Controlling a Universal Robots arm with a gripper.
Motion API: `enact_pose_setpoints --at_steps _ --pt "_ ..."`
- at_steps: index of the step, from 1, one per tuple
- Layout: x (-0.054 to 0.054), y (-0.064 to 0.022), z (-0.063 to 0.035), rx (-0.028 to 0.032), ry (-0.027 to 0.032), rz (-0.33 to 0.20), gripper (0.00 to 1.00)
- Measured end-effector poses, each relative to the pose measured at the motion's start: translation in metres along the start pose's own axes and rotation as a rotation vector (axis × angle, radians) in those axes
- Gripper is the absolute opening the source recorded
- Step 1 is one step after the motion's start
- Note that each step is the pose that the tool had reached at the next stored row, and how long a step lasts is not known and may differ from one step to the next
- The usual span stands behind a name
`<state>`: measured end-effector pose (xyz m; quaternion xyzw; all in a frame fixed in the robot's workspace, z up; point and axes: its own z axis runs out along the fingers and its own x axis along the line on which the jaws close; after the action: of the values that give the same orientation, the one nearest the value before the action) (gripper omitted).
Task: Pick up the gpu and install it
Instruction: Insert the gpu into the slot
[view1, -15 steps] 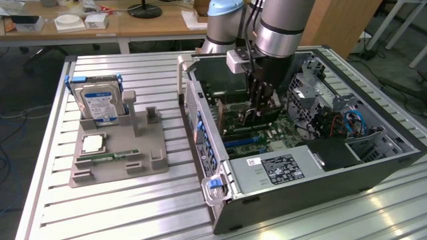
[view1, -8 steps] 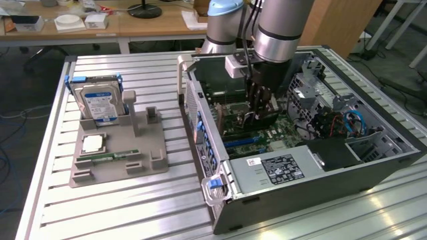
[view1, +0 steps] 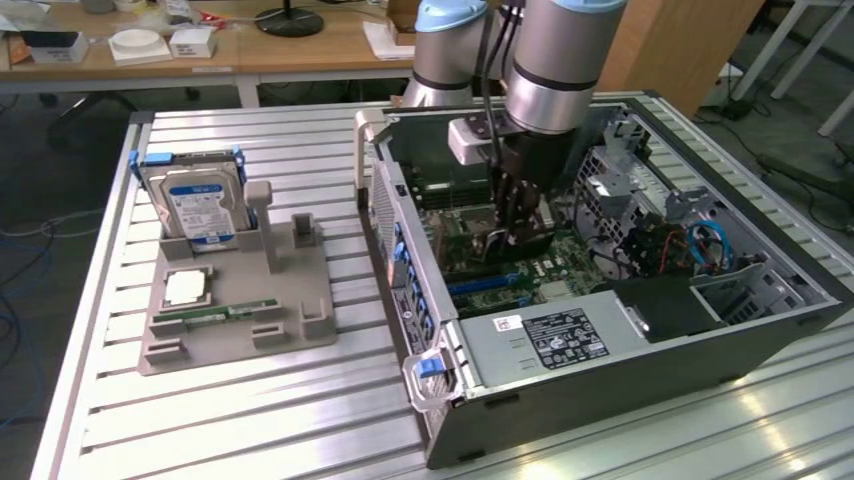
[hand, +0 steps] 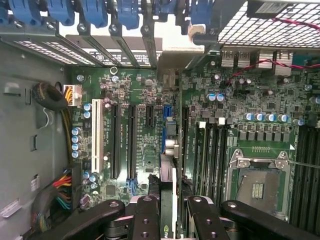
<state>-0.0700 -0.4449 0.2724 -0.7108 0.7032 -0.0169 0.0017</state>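
Both fingers (hand: 146, 220) of the claw (hand: 169, 202) pinch the gpu (hand: 168, 145), edge-on, over the motherboard (hand: 125, 130).

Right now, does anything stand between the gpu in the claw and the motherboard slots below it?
Nothing visible does. The claw holds the gpu edge-on over the motherboard; the black slots beside it are empty. The card hides the slot directly beneath.

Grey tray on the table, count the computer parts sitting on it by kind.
hard drive: 1
processor chip: 1
memory stick: 1
Total: 3
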Motion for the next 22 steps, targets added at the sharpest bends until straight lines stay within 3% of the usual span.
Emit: enact_pose_setpoints --at_steps 12,22 --pt "0.0 0.0054 0.0122 -0.0002 0.0117 -0.001 0.26" --pt "0.0 0.0126 0.019 -0.0002 0.0149 0.0 0.26"
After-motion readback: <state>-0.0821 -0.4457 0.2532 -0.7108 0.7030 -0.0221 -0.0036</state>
